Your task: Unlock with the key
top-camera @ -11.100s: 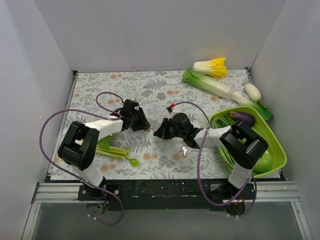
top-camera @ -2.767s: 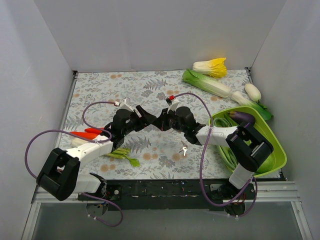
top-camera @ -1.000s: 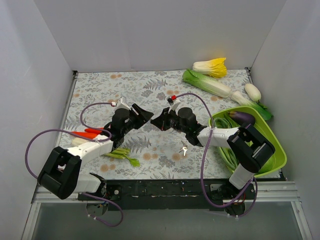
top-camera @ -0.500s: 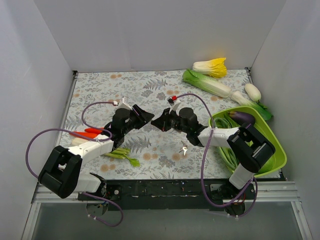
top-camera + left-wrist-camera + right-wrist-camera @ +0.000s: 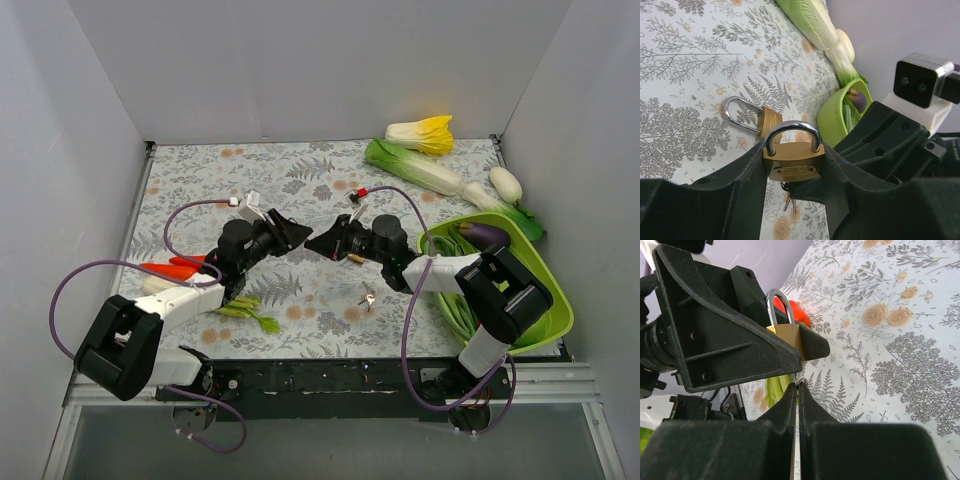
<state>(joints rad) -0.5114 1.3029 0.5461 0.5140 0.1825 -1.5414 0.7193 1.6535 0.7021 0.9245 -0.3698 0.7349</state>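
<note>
Left tool (image 5: 288, 236) squeezes the brass padlock with a silver loop (image 5: 793, 157), right tool (image 5: 798, 390) is pinched together on the key, other tiny silver keys (image 5: 368, 296) lie on the flowery worktop (image 5: 200, 180), near right, and unlocking is not done.

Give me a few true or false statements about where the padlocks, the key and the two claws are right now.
1. The left claw grips a brass padlock whose shackle is closed. True.
2. A second padlock sits in the green bowl. False: the second padlock lies on the table.
3. The right claw is wide open. False: the right claw has its jaws closed together.
4. The key lies on the table near the right arm. False: the right claw holds the key at the padlock.
</note>
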